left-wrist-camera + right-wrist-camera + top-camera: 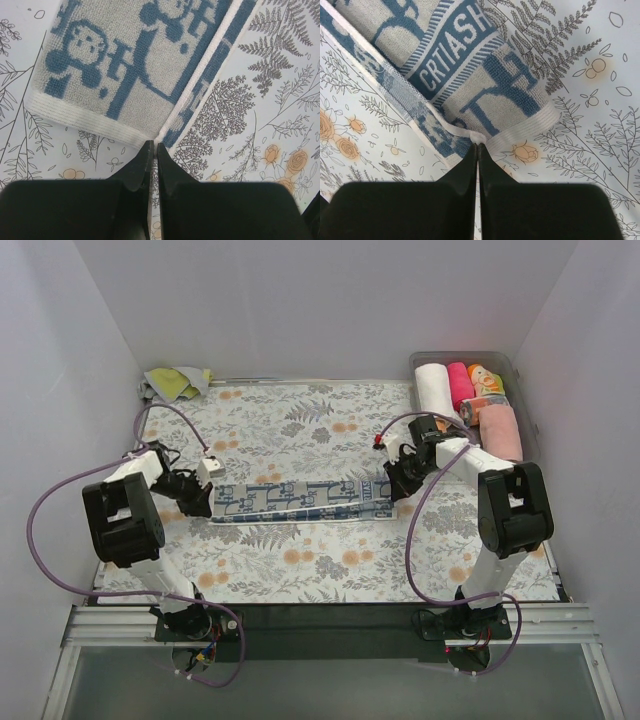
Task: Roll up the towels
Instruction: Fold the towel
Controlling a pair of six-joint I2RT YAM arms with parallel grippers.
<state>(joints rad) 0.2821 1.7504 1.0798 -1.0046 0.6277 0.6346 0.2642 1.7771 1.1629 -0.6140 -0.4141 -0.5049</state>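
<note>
A blue-and-white patterned towel [300, 500] lies folded into a long narrow strip across the middle of the floral table. My left gripper [203, 502] is at its left end. In the left wrist view the jaws [152, 146] are shut, with the tips pinching the white hem at the towel's [125, 65] near corner. My right gripper [396, 486] is at the right end. In the right wrist view the jaws [477, 146] are shut on a small bunch of white hem of the towel [485, 85], which is lifted and curled there.
A clear bin [520, 390] at the back right holds several rolled towels: white, pink and patterned. A crumpled yellow-and-grey cloth pile [178, 380] lies at the back left corner. Walls enclose the table on three sides.
</note>
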